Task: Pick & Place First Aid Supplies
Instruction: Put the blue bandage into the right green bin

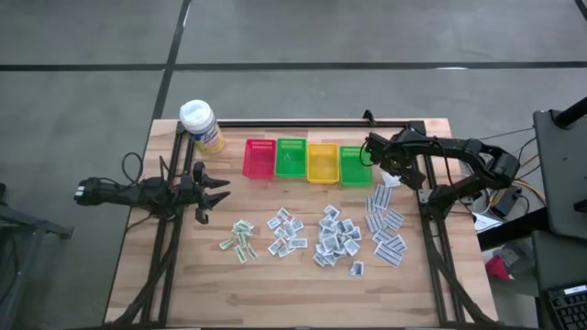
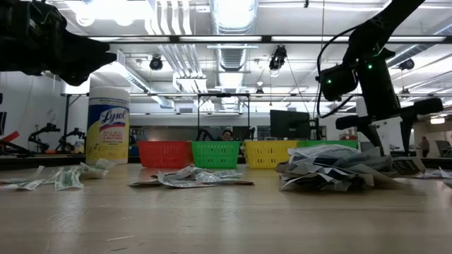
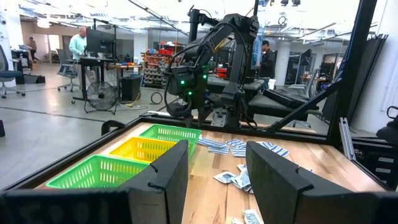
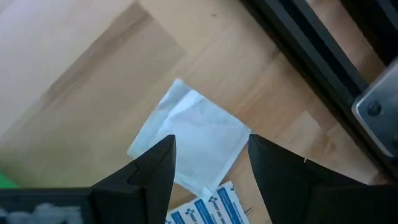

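The first aid supplies lie in loose heaps on the wooden table: green-printed packets (image 1: 240,236), two middle heaps (image 1: 286,231) (image 1: 337,238) and blue-printed packets (image 1: 385,225) at the right. My right gripper (image 1: 385,167) hangs open, pointing down, beside the right green basket (image 1: 355,165). In its wrist view, the right gripper (image 4: 211,143) stands above a plain white packet (image 4: 193,134) that lies flat on the wood, with nothing between its fingers. My left gripper (image 1: 220,190) waits open at the table's left, held level; the left gripper (image 3: 216,155) is empty.
Red (image 1: 260,158), green (image 1: 291,158) and yellow (image 1: 322,162) baskets stand in a row with the right green one at the far side. A yellow wipes bottle (image 1: 200,124) stands at the far left corner. Black frame rails (image 1: 431,229) run along both table sides.
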